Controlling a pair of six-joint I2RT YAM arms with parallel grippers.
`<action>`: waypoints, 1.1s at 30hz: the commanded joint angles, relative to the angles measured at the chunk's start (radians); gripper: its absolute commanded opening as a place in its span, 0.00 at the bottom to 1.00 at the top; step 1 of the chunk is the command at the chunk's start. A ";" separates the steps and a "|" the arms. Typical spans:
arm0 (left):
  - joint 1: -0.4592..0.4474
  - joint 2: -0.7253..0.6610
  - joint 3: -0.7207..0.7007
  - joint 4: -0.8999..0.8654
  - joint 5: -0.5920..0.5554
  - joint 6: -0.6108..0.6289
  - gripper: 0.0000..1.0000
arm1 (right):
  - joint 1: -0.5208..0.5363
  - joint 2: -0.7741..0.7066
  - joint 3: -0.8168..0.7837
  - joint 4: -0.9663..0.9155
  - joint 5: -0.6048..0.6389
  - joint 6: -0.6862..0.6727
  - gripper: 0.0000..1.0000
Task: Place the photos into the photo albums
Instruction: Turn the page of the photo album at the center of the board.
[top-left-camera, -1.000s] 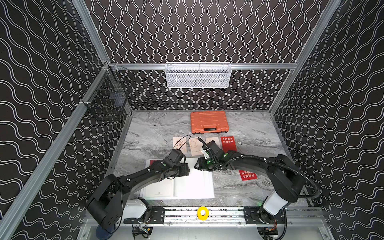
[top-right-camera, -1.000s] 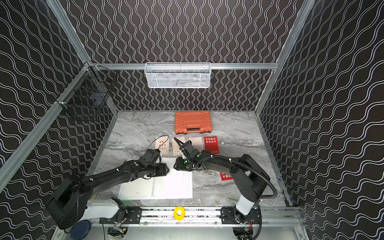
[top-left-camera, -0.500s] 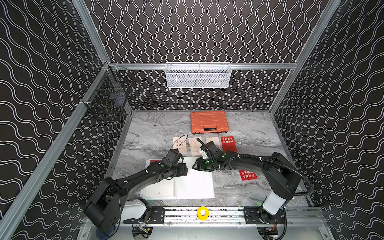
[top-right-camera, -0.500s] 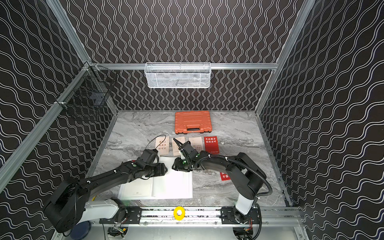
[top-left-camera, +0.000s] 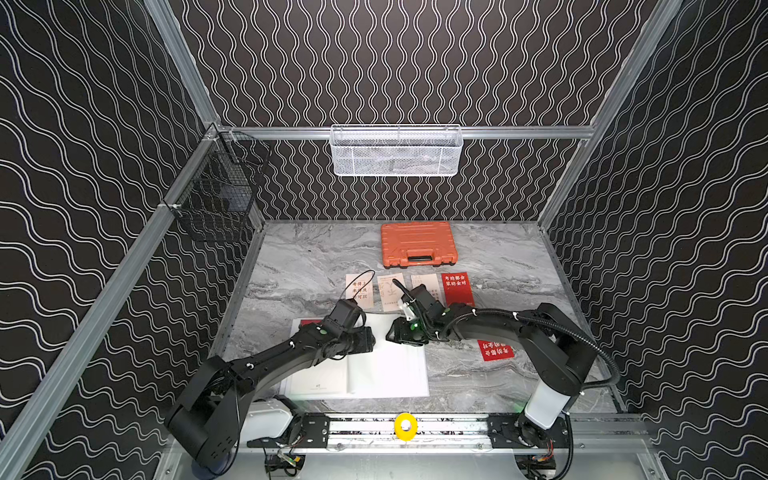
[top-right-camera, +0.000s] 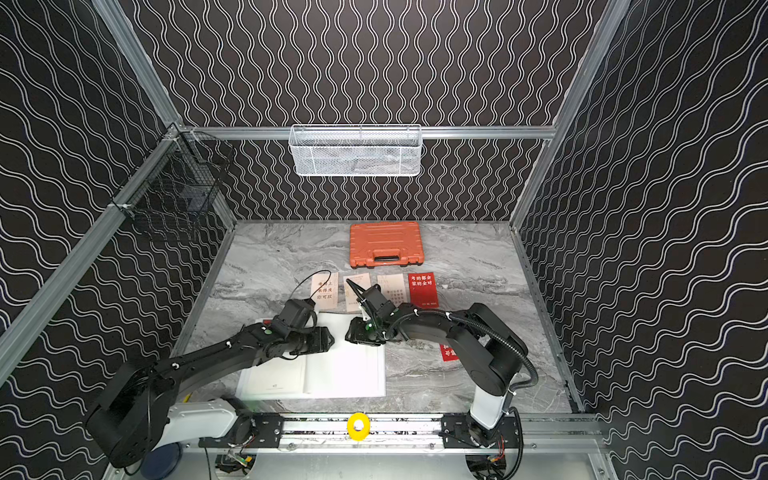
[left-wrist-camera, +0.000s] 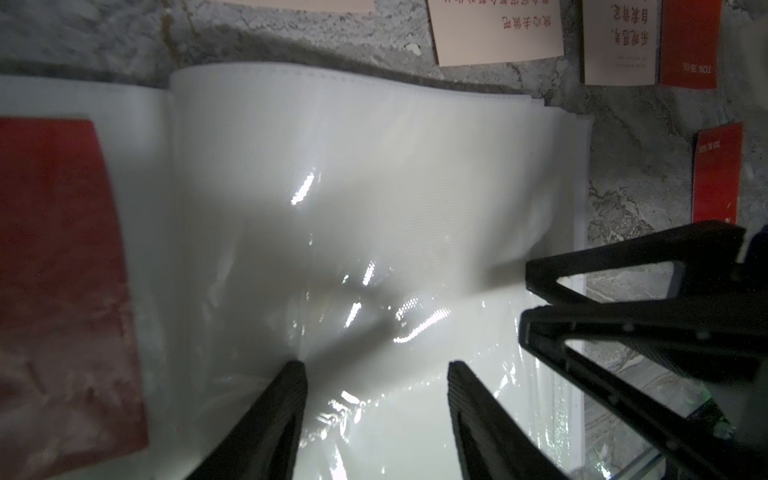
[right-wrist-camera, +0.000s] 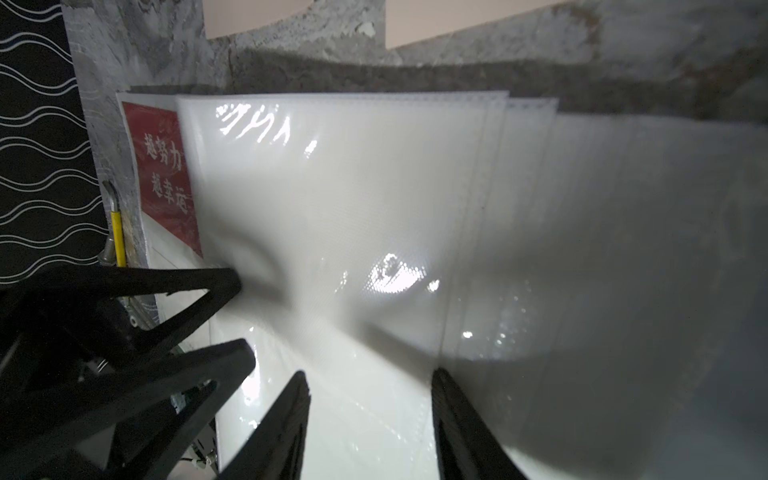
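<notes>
The album (top-left-camera: 376, 374) lies open near-centre on the desk (top-left-camera: 498, 257). One red photo (left-wrist-camera: 62, 270) looks sleeved on its left page, with loose photos (top-left-camera: 359, 286) beyond. The left pincer (left-wrist-camera: 376, 365) and right pincer (right-wrist-camera: 368, 374) hover open and empty over the glossy page. With the tips this close they could bump or crumple that slippery sleeve.

White photo album (top-left-camera: 386, 370) lying open, red photo (right-wrist-camera: 166, 178) on a page, other photos (top-left-camera: 457, 289) beyond it
</notes>
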 joint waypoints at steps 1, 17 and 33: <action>0.003 -0.003 -0.002 -0.063 -0.003 0.023 0.60 | 0.001 0.015 0.002 0.000 0.020 0.007 0.50; 0.005 -0.002 0.024 -0.066 0.007 0.029 0.59 | 0.020 0.002 -0.006 0.114 -0.095 0.047 0.46; 0.014 -0.007 0.089 -0.115 -0.019 0.054 0.59 | 0.050 -0.057 0.018 -0.022 0.031 0.021 0.25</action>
